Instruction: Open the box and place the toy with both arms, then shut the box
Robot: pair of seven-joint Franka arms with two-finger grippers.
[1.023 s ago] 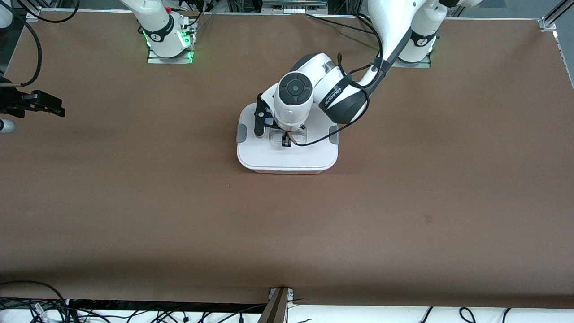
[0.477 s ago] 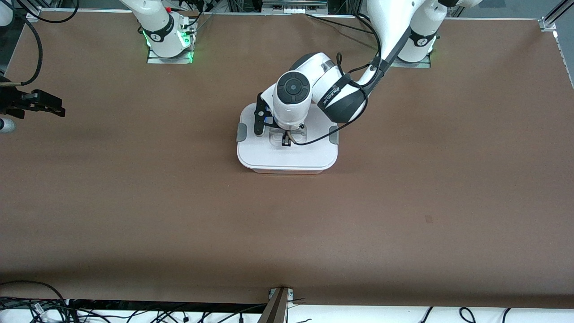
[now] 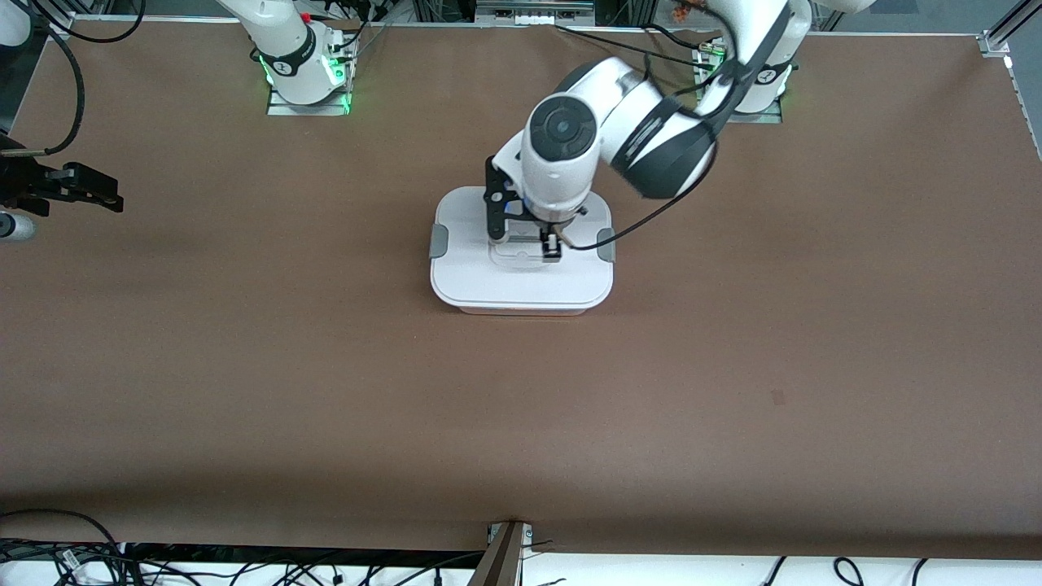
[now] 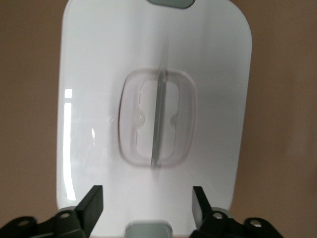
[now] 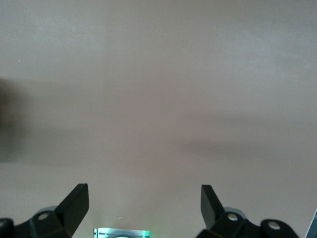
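The right tool (image 3: pixel 98 195) hangs spread wide over bare brown desk (image 3: pixel 244 366) at the right arm's end, waiting near the desk's edge. The rounded-rectangular white-lidded plastic box (image 3: pixel 521 281) sits closed mid-desk, grey side clips (image 3: pixel 439 241) at both ends, broad open surface all round. The left tool (image 4: pixel 147 201) hovers over the clear recessed handle (image 4: pixel 157 119), fingers (image 4: pixel 92 203) parted, gripping nothing.

White box lid (image 3: pixel 521 281), grey clips (image 3: pixel 439 242), clear handle (image 4: pixel 157 117), brown table (image 3: pixel 244 366).
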